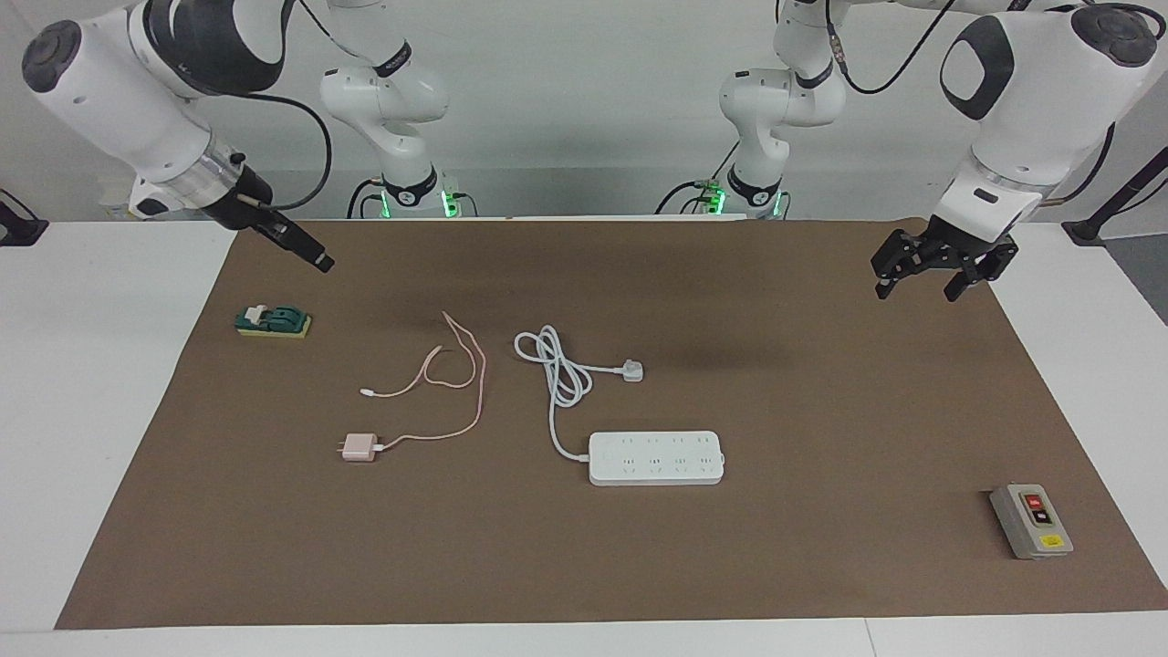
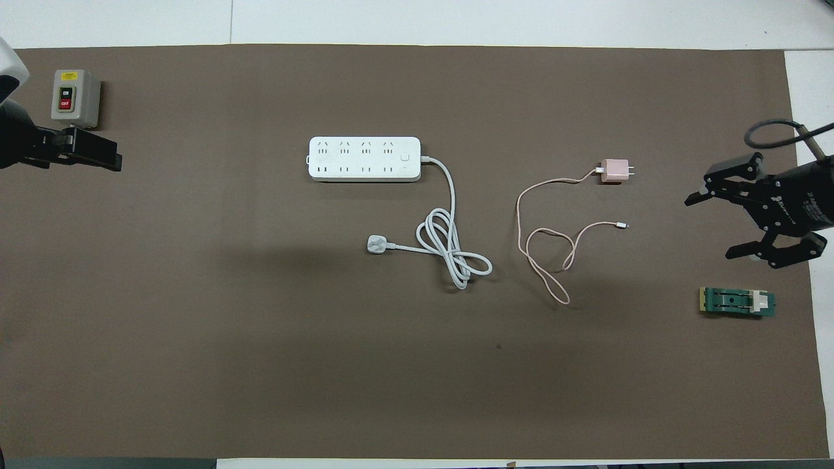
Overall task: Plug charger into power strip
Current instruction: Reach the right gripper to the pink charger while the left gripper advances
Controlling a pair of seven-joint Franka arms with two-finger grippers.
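the charger (image 1: 359, 448) looked light, rigid, slick; best pinched across its flat sides, prongs free. right tool (image 2: 749, 225) gaped wide, empty; left tool (image 1: 940, 274) waited, wide.

1 charger (image 1: 359, 447) | 1 power strip (image 1: 656, 458) | 1 grey switch box (image 1: 1031, 520) | 1 green block (image 1: 273, 321) | 2 arms
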